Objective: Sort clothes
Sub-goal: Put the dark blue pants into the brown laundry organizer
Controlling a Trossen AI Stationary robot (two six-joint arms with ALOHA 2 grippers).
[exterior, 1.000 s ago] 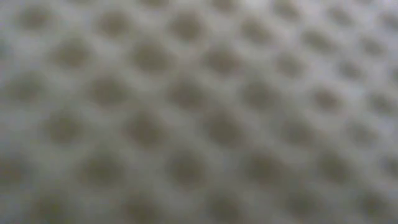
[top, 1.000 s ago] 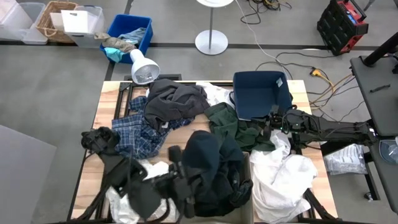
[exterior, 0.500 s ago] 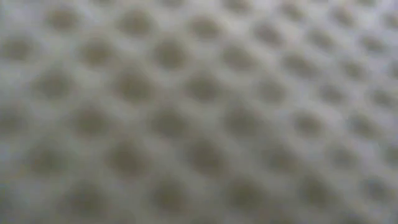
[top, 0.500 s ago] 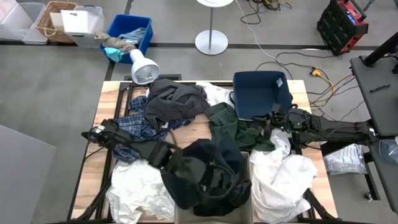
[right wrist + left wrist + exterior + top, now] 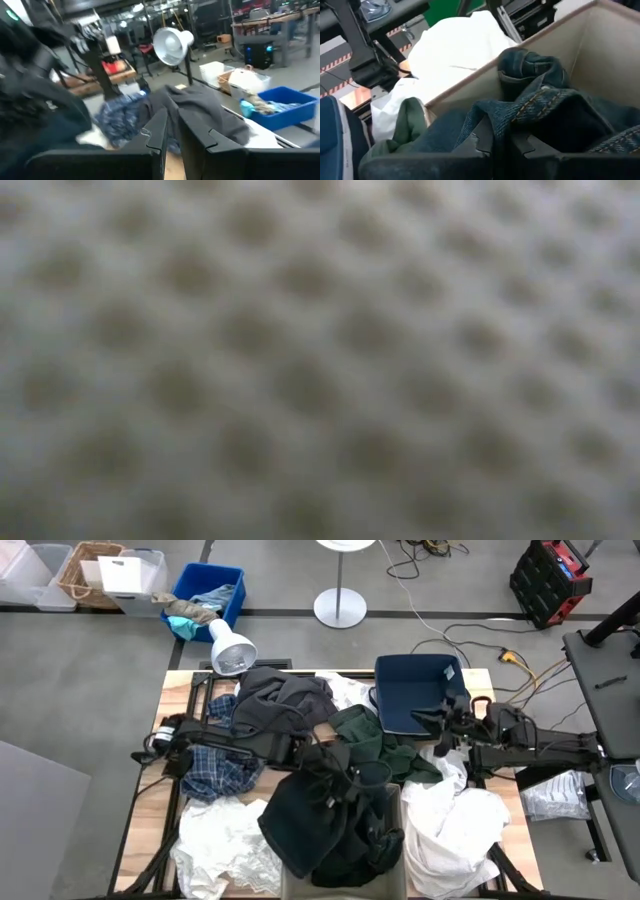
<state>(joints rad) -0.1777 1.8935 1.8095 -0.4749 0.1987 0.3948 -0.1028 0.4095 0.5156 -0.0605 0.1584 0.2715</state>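
Note:
My left gripper (image 5: 335, 755) reaches over the table's middle from the left and is shut on a dark denim garment (image 5: 330, 825). The garment drapes toward the near edge, over a tan box (image 5: 402, 802). My right gripper (image 5: 440, 726) is shut and empty, raised beside the dark blue bin (image 5: 420, 690), above the dark green garment (image 5: 375, 738). A charcoal grey garment (image 5: 282, 705) lies at the far middle. A plaid shirt (image 5: 222, 768) lies at the left. White garments lie at the near left (image 5: 228, 845) and near right (image 5: 455, 825). My left gripper pinches a bunched fold of the dark denim garment (image 5: 496, 120) between its two fingers, beside an orange-stitched seam (image 5: 530, 105). The fingers come from the table's left. The garment hangs below them, and its lower part lies in the tan box (image 5: 470, 82).
White mesh cloth (image 5: 320, 360) covers the whole low view. Off the table's far left corner stand a lamp (image 5: 232, 648), a blue crate of rags (image 5: 205, 598) and pale bins. Cables run on the floor at the far right.
My left gripper has swung from the near left of the table toward the far edge and the right, taking the dark denim garment with it. The garment's held part has come down and shifted right, while its lower part stays over the tan box. My right gripper has risen a little.

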